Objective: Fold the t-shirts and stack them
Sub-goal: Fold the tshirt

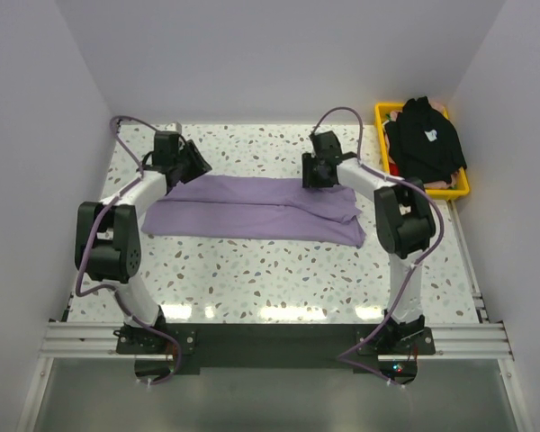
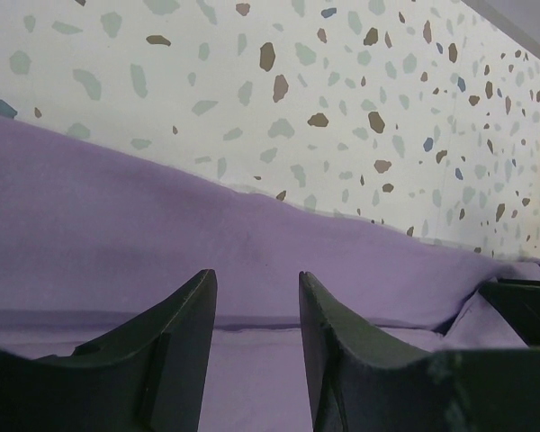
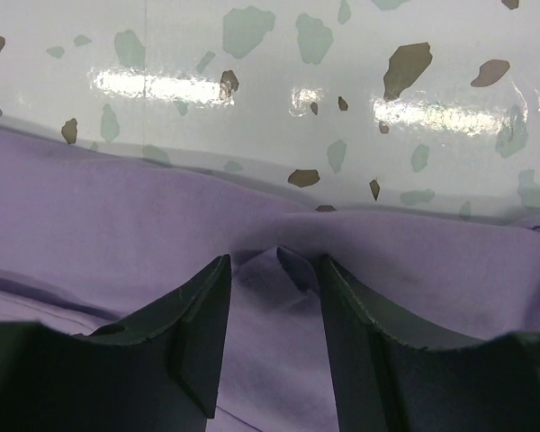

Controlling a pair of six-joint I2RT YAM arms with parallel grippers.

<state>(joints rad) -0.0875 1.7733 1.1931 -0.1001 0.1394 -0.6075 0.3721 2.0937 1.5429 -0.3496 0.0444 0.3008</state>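
The lavender-purple t-shirt [image 1: 252,209] lies flat on the table, folded into a long strip running left to right. My left gripper [image 1: 187,166] is at the strip's far left edge. In the left wrist view it [image 2: 256,279] is open, with the purple cloth [image 2: 117,225] lying smooth under it. My right gripper [image 1: 317,175] is at the far edge towards the right. In the right wrist view it [image 3: 274,265] is open, with a small pucker of purple cloth [image 3: 279,270] between the fingers. The black t-shirt [image 1: 425,139] with a small white mark lies heaped in the basket.
A yellow plastic basket [image 1: 459,191] stands at the back right corner, with something red and pink under the black shirt. White walls close in the table at the back and on both sides. The speckled tabletop [image 1: 270,270] runs in front of the shirt.
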